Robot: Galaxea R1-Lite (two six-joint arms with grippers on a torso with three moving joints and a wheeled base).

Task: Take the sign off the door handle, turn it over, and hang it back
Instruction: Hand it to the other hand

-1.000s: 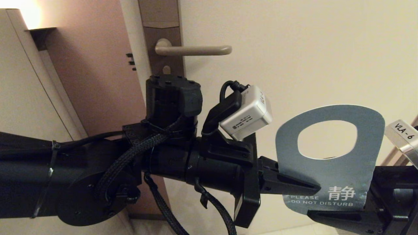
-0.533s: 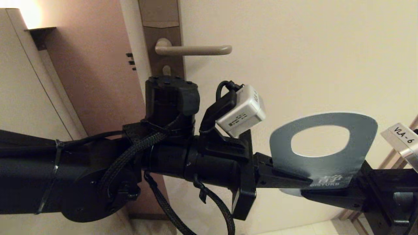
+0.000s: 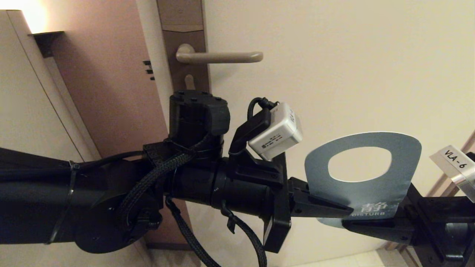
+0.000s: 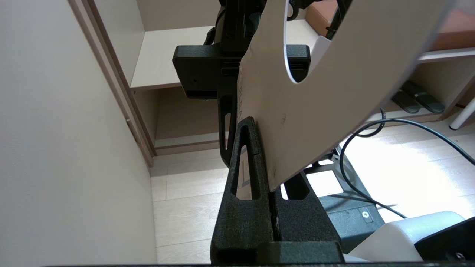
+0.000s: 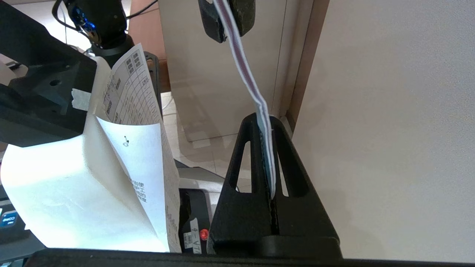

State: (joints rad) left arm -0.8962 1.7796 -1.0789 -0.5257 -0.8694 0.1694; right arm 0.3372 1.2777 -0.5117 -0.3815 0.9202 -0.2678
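The left gripper (image 3: 343,212) is pinched tight on the bottom edge of the sign (image 3: 371,189). The right gripper (image 3: 350,222) comes in from 3 o'clock and is pinched tight on the same bottom edge, so both hold the card. The sign shows its blue side in the head view, with its oval hole up top at 12 o'clock and its long way pointing up. The door handle (image 3: 219,56) sits well apart, up at about 10 o'clock from the sign, lying flat with its round end toward 3 o'clock. The left arm is nearer to it. A second ago the right gripper stood wide and the sign was more upright; now it leans back and sits lower.
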